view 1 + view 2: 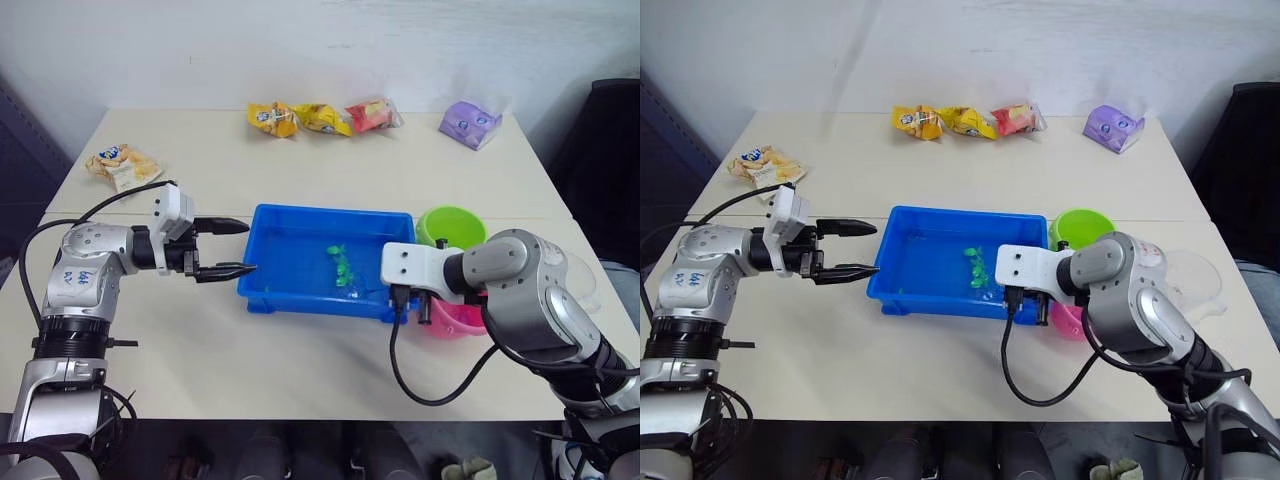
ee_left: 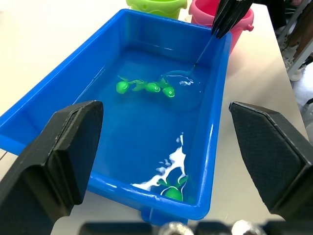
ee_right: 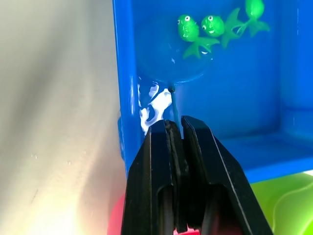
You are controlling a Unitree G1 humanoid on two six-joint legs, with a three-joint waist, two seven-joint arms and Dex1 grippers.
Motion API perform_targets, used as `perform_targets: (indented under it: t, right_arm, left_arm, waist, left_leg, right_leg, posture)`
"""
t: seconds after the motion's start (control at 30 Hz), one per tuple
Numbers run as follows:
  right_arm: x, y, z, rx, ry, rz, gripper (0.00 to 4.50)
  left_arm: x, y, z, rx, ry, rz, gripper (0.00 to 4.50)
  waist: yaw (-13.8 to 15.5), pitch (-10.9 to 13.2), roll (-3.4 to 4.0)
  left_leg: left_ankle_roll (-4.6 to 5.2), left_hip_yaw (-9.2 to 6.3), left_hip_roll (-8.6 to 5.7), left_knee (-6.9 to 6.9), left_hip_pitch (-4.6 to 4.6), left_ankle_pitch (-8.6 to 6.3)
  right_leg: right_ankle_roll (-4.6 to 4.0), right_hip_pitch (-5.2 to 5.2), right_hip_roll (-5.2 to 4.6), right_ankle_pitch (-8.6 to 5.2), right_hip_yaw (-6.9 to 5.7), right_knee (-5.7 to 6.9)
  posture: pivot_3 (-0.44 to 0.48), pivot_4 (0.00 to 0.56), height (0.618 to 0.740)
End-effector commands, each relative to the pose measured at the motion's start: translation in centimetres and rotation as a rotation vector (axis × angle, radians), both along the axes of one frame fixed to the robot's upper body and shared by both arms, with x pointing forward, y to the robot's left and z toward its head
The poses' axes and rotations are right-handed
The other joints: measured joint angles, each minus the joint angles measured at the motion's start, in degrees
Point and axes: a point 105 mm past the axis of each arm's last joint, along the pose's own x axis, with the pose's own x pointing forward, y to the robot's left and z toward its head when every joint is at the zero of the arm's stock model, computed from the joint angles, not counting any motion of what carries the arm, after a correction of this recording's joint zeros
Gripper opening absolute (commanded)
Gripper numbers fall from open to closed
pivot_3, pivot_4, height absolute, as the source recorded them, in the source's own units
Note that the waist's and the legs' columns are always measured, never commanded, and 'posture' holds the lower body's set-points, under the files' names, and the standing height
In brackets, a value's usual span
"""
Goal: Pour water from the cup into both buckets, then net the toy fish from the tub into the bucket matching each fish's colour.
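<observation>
- My right pincer (image 3: 177, 128) is clamped on the net's (image 3: 172, 73) thin handle, hoop dipped in the water of the tub (image 1: 300, 290) beside the green fish (image 3: 195, 30).
- My left pincer (image 1: 228, 248) hangs with fingers apart — just off the tub's left rim.
- Green bucket (image 1: 452, 226) and pink bucket (image 1: 455, 318) stand at the tub's right end on the surface (image 1: 200, 350).
</observation>
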Motion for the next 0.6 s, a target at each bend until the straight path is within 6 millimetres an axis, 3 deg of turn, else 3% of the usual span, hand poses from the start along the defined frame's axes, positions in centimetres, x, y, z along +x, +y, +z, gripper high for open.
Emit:
perform_targets:
  t: [0.03,0.17,0.33,0.6]
  right_arm:
    - [-0.2,0.9,1.0,0.053,-0.029,0.023,0.00]
    - [-0.6,1.6,0.9,0.102,-0.003,0.033,0.00]
    - [-0.8,2.7,0.7,0.203,0.030,0.031,0.00]
    - [0.4,3.9,0.9,0.407,0.011,0.005,0.00]
  left_arm:
    - [-0.4,0.6,1.5,-0.004,-0.056,0.010,4.44]
    - [-0.5,1.1,1.6,0.006,-0.056,0.022,4.44]
    - [-0.5,3.1,2.4,0.016,-0.077,0.067,4.44]
    - [0.0,6.0,2.7,0.087,-0.102,0.114,4.44]
  waist:
    - [0.0,0.0,0.00]
    - [-0.1,0.0,0.00]
    - [-0.2,0.0,0.00]
    - [0.0,0.0,-0.05]
  left_leg:
    - [0.00,0.00,0.00,0.00,0.00,0.00]
    - [0.00,0.00,0.00,-0.01,0.00,0.00]
    - [0.01,0.00,0.00,-0.02,-0.01,-0.01]
    - [0.02,0.01,0.00,-0.02,-0.07,-0.01]
  right_leg:
    - [0.00,0.00,0.00,0.00,0.00,0.00]
    - [0.00,-0.02,0.00,0.00,0.01,0.02]
    - [0.00,-0.05,0.00,0.00,0.01,0.01]
    - [0.00,-0.12,-0.02,0.00,-0.01,0.02]
  posture:
    - [0.000,0.150,0.740]
    - [0.000,0.150,0.740]
    - [0.000,0.150,0.740]
    - [0.000,0.150,0.740]
